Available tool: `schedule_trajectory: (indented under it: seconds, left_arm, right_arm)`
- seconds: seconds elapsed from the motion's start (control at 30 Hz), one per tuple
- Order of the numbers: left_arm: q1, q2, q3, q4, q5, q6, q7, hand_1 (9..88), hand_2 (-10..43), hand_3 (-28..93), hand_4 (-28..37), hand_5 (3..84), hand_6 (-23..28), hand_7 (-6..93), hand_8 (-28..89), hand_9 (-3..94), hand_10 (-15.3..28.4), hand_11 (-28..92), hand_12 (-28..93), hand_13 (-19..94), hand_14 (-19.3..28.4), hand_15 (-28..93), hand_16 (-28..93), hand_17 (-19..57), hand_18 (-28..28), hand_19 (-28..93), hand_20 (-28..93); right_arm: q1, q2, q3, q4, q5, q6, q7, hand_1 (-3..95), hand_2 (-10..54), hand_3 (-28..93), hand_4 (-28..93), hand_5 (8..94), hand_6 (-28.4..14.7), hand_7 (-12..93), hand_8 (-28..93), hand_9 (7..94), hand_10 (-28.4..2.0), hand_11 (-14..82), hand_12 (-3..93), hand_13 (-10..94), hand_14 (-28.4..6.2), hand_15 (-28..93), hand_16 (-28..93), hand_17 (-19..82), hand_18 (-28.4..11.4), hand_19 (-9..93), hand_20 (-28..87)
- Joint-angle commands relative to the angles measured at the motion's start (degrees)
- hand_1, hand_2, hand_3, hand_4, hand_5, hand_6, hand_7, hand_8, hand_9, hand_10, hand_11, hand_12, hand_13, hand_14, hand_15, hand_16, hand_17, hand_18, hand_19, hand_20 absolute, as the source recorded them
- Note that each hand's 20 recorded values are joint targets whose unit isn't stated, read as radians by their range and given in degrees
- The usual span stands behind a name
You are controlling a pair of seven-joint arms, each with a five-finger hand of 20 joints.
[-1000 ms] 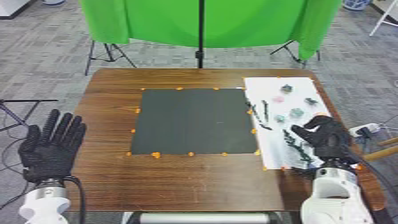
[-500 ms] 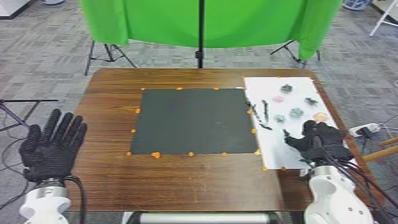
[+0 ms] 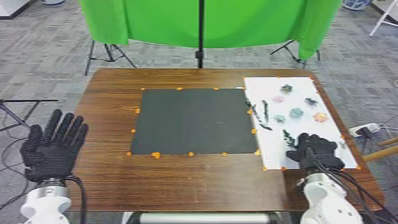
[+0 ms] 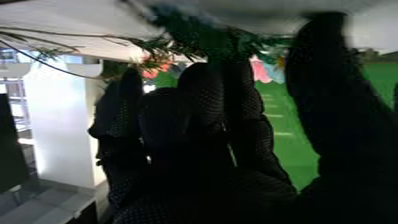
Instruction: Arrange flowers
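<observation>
Over the near part of the white sheet (image 3: 277,161) is my right hand (image 3: 320,154), beside a dark green sprig (image 3: 289,139) that it partly covers. In the right wrist view the right hand (image 4: 191,145) has its fingers extended and its thumb apart, with green foliage (image 4: 200,40) at the fingertips. Farther up the sheet lie two thin dark stems (image 3: 266,110) and small flower heads, among them a peach one (image 3: 321,117), a pink one (image 3: 278,99) and a teal one (image 3: 297,112). My left hand (image 3: 51,152) is open at the table's left edge.
A dark square mat (image 3: 194,121) with orange marks round its border lies mid-table, left of the white sheet. Brown wood (image 3: 204,182) extends along the near side. Behind the table hangs a green cloth (image 3: 249,27) on stands.
My right hand has drawn back toward the near edge of the sheet, uncovering the peach flower and coming over the lower part of the green sprig. The left hand has kept still.
</observation>
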Motion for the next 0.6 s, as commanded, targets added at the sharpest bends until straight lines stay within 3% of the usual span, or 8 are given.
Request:
schedule_trajectory:
  seconds: [0.03,0.07,0.1,0.13,0.23,0.37,0.47,0.6]
  left_arm:
    - [0.75,-0.35,0.26,0.57,-0.24,0.13,-1.14,25.0,16.7,77,-28.3,41.3,8.3,8.5,-10,37.7,14.8,17,8,28,14.6,25,-7,-4.6,11.2,32,10]
    - [0.71,-0.38,0.25,0.56,-0.29,0.18,-1.19,25.0,16.7,77,-28.3,41.3,8.3,8.5,-10,37.7,14.8,17,8,28,14.6,25,-7,-4.7,11.3,32,10]
    - [0.71,-0.36,0.27,0.53,-0.35,0.21,-1.12,25.0,16.7,77,-28.3,41.3,8.3,8.5,-10,37.7,14.8,17,8,28,14.7,25,-6,-4.9,11.4,32,10]
    - [0.67,-0.4,0.27,0.61,-0.26,0.07,-1.17,25.0,16.7,77,-28.3,41.3,8.3,8.5,-10,37.7,14.8,17,8,28,14.7,25,-6,-5.0,11.5,32,10]
    - [0.66,-0.29,0.28,0.63,-0.44,-0.02,-1.22,25.0,16.7,77,-28.3,41.4,8.3,8.5,-10,37.7,14.8,17,8,28,14.8,26,-6,-5.2,11.7,32,10]
    - [0.52,-0.3,0.46,0.67,-0.64,0.0,-1.3,25.0,16.7,77,-28.3,41.3,8.3,8.4,-10,37.7,14.9,17,8,28,15.1,26,-6,-5.4,11.9,32,10]
    - [0.62,-0.23,0.43,0.6,-0.67,-0.05,-1.18,25.0,16.7,77,-28.3,41.3,8.2,8.5,-10,37.7,14.9,17,8,28,15.2,26,-6,-5.5,12.0,32,10]
    - [0.7,-0.04,-0.02,0.5,-0.72,0.15,-0.85,25.0,16.7,77,-28.3,41.2,8.2,8.4,-10,37.7,14.9,17,8,28,15.2,27,-6,-5.6,12.1,32,10]
  right_arm:
    - [0.25,-1.84,-0.84,5.53,0.35,-1.63,-2.32,59.3,-9.5,55,-28,62.4,-1.8,46,-3,62.3,-16.9,67.2,37.6,60,-15.3,83,34,31,-25.9,86,39]
    - [0.37,-2.03,-1.16,6.23,0.21,-1.35,-2.48,82.5,-9.5,0,-2,64.9,-1.3,48,3,63.8,-16.2,65.5,38.7,62,-14.9,82,35,32,-25.5,85,40]
    - [0.41,-2.21,-1.22,6.6,0.48,-1.82,-2.86,90.4,-9.5,-18,9,67.0,-1.0,49,5,65.3,-15.6,63.0,40.9,62,-14.6,81,35,33,-25.2,85,39]
    - [0.47,-2.21,-1.51,6.85,0.78,-1.89,-2.72,93.6,-9.5,-26,16,70.0,-0.7,49,7,68.3,-15.1,59.1,42.4,64,-14.1,79,34,34,-24.8,85,38]
    - [0.52,-2.24,-1.94,7.15,0.67,-2.0,-3.2,94.6,-9.5,-28,31,75.6,0.0,48,10,76.4,-13.7,43.2,48.4,67,-12.4,74,33,36,-23.7,85,35]
    - [0.72,-1.64,-2.12,5.76,3.2,0.75,-2.02,94.6,-9.5,-28,39,77.9,0.5,47,10,83.9,-10.9,28.7,48.1,76,-6.7,54,42,37,-23.5,85,33]
    - [1.34,-0.91,-2.0,2.4,8.83,3.76,0.45,94.6,-9.5,-28,43,79.1,1.0,47,11,86.5,-9.4,23.9,47.1,82,-2.9,42,46,39,-24.0,86,33]
    - [3.95,0.51,-3.03,-3.18,22.52,11.19,4.63,94.6,-9.5,-28,47,79.7,1.6,47,12,90.0,-8.4,18.8,47.4,84,-2.7,40,48,40,-25.1,87,33]
